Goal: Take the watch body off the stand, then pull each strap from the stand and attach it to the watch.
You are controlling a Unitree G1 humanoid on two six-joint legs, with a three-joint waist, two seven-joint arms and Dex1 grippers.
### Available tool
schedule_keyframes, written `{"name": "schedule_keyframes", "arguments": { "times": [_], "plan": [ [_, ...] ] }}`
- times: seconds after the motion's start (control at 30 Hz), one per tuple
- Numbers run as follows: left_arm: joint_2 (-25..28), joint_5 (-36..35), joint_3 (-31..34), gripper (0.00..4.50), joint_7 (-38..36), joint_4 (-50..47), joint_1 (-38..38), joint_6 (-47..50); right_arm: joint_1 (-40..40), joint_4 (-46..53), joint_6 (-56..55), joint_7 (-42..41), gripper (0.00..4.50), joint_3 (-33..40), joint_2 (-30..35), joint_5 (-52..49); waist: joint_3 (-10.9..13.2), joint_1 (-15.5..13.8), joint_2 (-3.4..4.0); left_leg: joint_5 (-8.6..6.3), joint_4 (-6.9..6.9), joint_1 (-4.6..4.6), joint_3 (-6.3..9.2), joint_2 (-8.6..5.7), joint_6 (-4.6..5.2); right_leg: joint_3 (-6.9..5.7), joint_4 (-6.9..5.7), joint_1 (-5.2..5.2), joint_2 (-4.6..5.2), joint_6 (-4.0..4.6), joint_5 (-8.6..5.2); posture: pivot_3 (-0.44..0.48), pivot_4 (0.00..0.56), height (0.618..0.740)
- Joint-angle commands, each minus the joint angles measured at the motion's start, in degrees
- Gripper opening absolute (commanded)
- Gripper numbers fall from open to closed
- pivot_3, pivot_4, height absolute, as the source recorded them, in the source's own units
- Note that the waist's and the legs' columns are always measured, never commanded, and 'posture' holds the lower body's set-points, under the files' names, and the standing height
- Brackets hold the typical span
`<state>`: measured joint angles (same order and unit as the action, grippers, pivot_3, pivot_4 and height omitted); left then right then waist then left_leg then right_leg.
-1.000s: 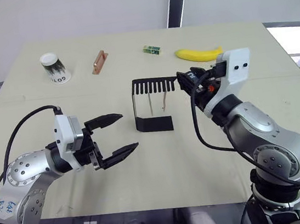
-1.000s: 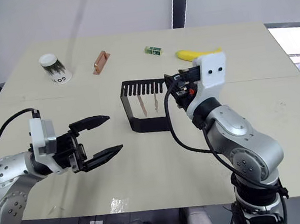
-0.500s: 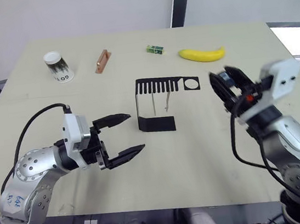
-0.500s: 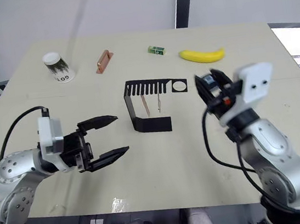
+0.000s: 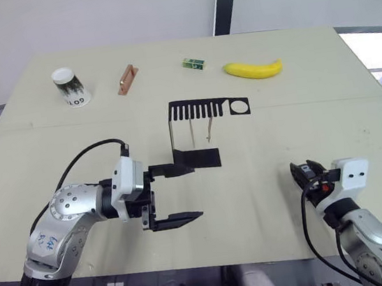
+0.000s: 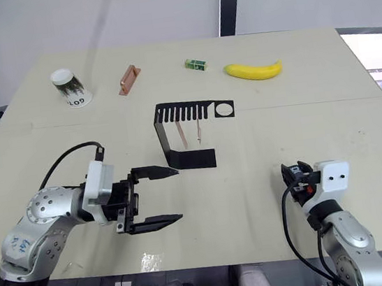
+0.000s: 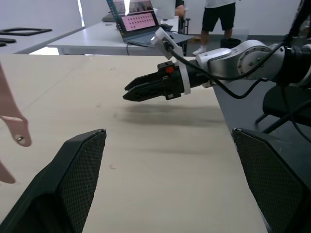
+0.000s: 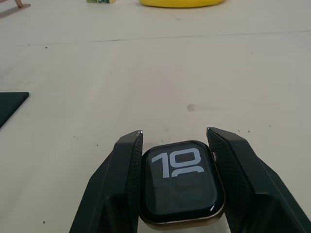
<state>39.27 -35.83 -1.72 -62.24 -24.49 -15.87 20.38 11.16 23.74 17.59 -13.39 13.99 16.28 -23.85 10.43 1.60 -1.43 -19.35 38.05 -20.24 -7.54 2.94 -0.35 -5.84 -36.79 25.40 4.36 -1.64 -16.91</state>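
From my head cameras I see the tabletop [image 5: 316,126] with the black stand [image 5: 200,131] near the middle. The round hole in its top plate is empty, so the watch is already off it. Two pale pink straps [image 5: 202,129] hang from the comb slots, neither one pulled yet. My left gripper [image 5: 183,193] hovers just in front of the stand's flat foot, jaws spread wide and holding nothing. My right gripper [image 5: 306,173] sits low near the front right of the tabletop, well apart from the stand. Along the far edge lie a cup [image 5: 69,87], a copper-brown block [image 5: 126,79], a small green box [image 5: 192,63] and a banana [image 5: 252,69].

In my left wrist view, my own two fingers [image 7: 63,189] stand far apart with bare tabletop between them. One strap's end [image 7: 10,116] hangs at the side, and my right gripper [image 7: 133,94] points in across the tabletop. Beyond it there is a laptop [image 7: 138,23] on another desk and a person [image 7: 226,19] standing.

In my right wrist view, the watch [image 8: 181,183] sits clamped between my jaws, screen up and showing "10", held just above the tabletop.

By my reckoning the first step is done. What remains is pulling each strap from the stand and fitting both to the watch.
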Motion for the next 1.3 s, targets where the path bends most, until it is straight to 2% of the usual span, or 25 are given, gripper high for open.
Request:
{"name": "schedule_keyframes", "arguments": {
  "times": [0.03, 0.2, 0.47, 0.53, 0.57, 0.63, 0.67, 0.7, 0.83, 0.93, 1.13, 1.2, 1.3],
  "plan": [
    [-0.54, 0.35, 0.61, 4.5, -2.67, 1.06, 1.1, -3.6, -0.21, -2.1, -3.74, -2.35, 1.6, -0.18, -0.16, 1.13, 0.0, 0.02, 0.0, 0.0, 0.0, 0.0, 0.0, 0.0, 0.0, 0.0, -0.01, 0.0, 0.0, 0.0, 0.0, 0.0, 0.15, 0.74],
    [-1.32, 2.49, 2.45, 4.5, -2.99, 3.36, 2.71, -9.02, -0.34, -4.4, -4.41, -2.9, 1.6, -1.34, -2.3, 1.07, 0.01, 0.0, 0.01, 0.0, 0.01, 0.0, 0.01, 0.01, 0.0, 0.0, -0.03, 0.0, 0.01, 0.0, 0.0, 0.0, 0.15, 0.74],
    [-0.79, 2.44, 3.07, 4.5, -2.38, 4.49, 3.08, -8.44, -2.05, -8.44, -7.5, -3.69, 1.6, -3.46, -2.98, 3.66, -0.02, 0.07, -0.03, 0.0, 0.02, 0.02, 0.01, 0.01, 0.0, 0.0, -0.05, -0.01, 0.04, 0.0, 0.0, 0.0, 0.15, 0.74],
    [-0.5, 2.47, 3.24, 4.5, -2.21, 4.42, 3.33, -8.17, -2.28, -9.0, -7.59, -4.25, 2.65, -3.35, -2.69, 3.54, -0.02, 0.07, -0.03, 0.0, 0.03, 0.02, 0.01, 0.02, 0.0, 0.0, -0.07, -0.01, 0.04, 0.0, 0.0, 0.0, 0.15, 0.74],
    [-0.35, 2.45, 3.34, 4.5, -2.2, 4.38, 3.49, -8.13, -2.39, -9.24, -7.63, -4.52, 2.96, -3.17, -2.54, 3.38, -0.02, 0.09, -0.03, 0.0, 0.03, 0.03, 0.01, 0.01, 0.0, 0.0, -0.07, -0.01, 0.04, 0.0, 0.0, 0.0, 0.15, 0.74],
    [-0.06, 2.34, 3.59, 4.5, -2.22, 4.34, 3.78, -8.07, -2.58, -9.47, -7.88, -5.25, 3.93, -2.92, -2.02, 3.35, -0.02, 0.1, -0.03, 0.0, 0.03, 0.03, 0.01, 0.02, 0.0, 0.0, -0.07, -0.01, 0.04, 0.0, 0.0, 0.0, 0.15, 0.74],
    [0.14, 2.27, 3.77, 4.5, -2.26, 4.38, 3.93, -8.02, -2.67, -9.32, -7.91, -5.74, 4.29, -2.7, -1.71, 3.08, -0.02, 0.09, -0.03, 0.0, 0.03, 0.03, 0.01, 0.02, 0.0, 0.0, -0.07, -0.01, 0.04, 0.0, 0.0, 0.0, 0.15, 0.74],
    [0.38, 2.21, 3.99, 4.5, -2.29, 4.5, 4.11, -7.99, -2.77, -8.96, -7.93, -6.26, 4.4, -2.32, -1.31, 2.71, -0.02, 0.07, -0.03, 0.0, 0.03, 0.03, 0.01, 0.02, 0.0, 0.0, -0.08, -0.01, 0.04, 0.0, 0.0, 0.0, 0.15, 0.74],
    [1.03, 2.58, 5.15, 4.5, -2.33, 5.38, 5.07, -8.29, -2.61, -5.65, -6.91, -8.78, 4.4, -0.11, 0.96, -0.82, 0.0, -0.03, 0.0, 0.0, 0.03, 0.03, 0.02, 0.01, 0.01, 0.0, -0.08, -0.01, 0.06, 0.0, 0.0, 0.0, 0.15, 0.74],
    [1.77, 3.1, 7.29, 4.5, -2.08, 6.73, 6.45, -9.12, -1.3, -0.83, -5.32, -11.77, 4.4, 1.47, 4.95, -3.68, 0.01, -0.09, 0.02, -0.01, 0.03, 0.02, 0.02, 0.0, 0.01, -0.01, -0.08, -0.01, 0.07, 0.0, 0.0, 0.0, 0.15, 0.74],
    [4.4, 5.19, 14.92, 4.5, -0.75, 11.79, 11.44, -11.87, 6.3, 7.56, -0.31, -20.72, 4.4, 11.79, 15.97, -13.47, 0.01, -0.23, 0.02, -0.01, 0.02, 0.01, 0.06, 0.01, 0.03, -0.06, -0.04, -0.01, 0.06, 0.0, 0.0, 0.0, 0.15, 0.74],
    [4.99, 6.63, 17.64, 4.5, 0.65, 13.89, 12.83, -13.18, 9.43, 5.98, -1.54, -25.52, 4.4, 17.89, 19.86, -14.25, 0.01, -0.41, 0.02, -0.04, 0.01, 0.02, 0.06, -0.01, 0.08, -0.07, -0.03, -0.03, 0.08, 0.0, 0.0, 0.0, 0.15, 0.74],
    [4.55, 9.0, 22.59, 4.5, 4.08, 20.01, 14.03, -16.95, 13.6, -3.2, -8.42, -33.73, 4.4, 26.23, 23.77, -11.27, 0.0, -0.85, -0.01, -0.1, 0.03, 0.02, 0.05, -0.02, 0.16, -0.09, 0.04, -0.05, 0.08, -0.01, 0.01, 0.0, 0.15, 0.74]
  ]
}}
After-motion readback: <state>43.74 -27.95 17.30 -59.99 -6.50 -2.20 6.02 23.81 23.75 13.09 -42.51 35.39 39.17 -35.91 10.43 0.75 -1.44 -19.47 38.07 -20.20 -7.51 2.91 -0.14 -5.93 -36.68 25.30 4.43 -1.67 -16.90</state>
